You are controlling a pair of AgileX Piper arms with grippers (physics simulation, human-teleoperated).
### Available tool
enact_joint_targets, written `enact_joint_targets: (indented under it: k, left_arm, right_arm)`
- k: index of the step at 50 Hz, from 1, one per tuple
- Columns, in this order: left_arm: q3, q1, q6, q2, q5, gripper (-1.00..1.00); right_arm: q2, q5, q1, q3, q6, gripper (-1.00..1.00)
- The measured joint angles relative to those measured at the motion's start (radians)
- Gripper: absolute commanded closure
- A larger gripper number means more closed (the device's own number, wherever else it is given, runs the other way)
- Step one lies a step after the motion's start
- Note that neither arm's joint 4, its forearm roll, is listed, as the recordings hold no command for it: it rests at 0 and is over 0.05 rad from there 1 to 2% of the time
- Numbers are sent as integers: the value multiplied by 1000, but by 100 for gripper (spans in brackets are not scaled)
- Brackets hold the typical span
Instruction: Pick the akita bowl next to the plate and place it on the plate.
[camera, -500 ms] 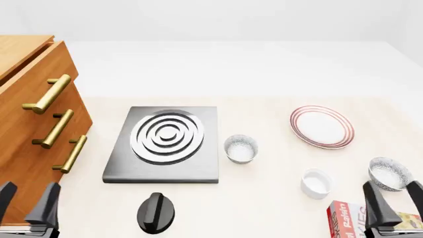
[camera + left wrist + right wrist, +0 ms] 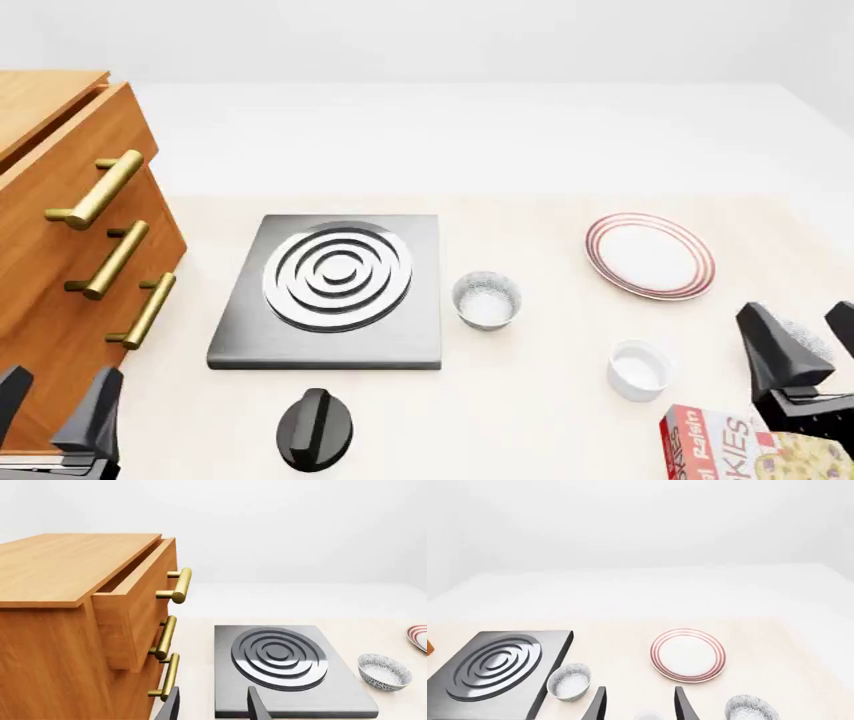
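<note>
On the right half of the table, the plate [image 2: 650, 255] lies flat at mid-depth, with nothing on it. Two speckled bowls are present: the akita bowl [image 2: 750, 709] sits near and right of the plate and is mostly masked by the right gripper [image 2: 799, 350] in the front view; its look-alike [image 2: 486, 299] stands beside the stove burner [image 2: 336, 274].

Risk: selecting the look-alike by the burner would fail the task, since both bowls look the same. A descent off-centre could clip the rim and tip the bowl. The white ramekin [image 2: 639, 369] and cookie box [image 2: 741, 447] crowd the near side.

Right gripper hangs over the target bowl, fingers spread, holding nothing. Left gripper [image 2: 58, 405] is parked near-left by the drawer cabinet [image 2: 67, 230], fingers likewise apart.
</note>
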Motion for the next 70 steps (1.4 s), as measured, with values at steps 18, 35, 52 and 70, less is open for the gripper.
enact_joint_targets:
  k: [18,35,52,70]
  left_arm:
    - [0,0,0,0,0,-100]
    - [0,0,0,0,0,-100]
    - [0,0,0,0,0,-100]
    - [0,0,0,0,0,-100]
  right_arm:
    - [266,91,43,-256,7,-100]
    - [374,207,19,-402,-22,-100]
    - [451,311,-37,-477,-15,-100]
    - [533,342,-105,-503,-36,-100]
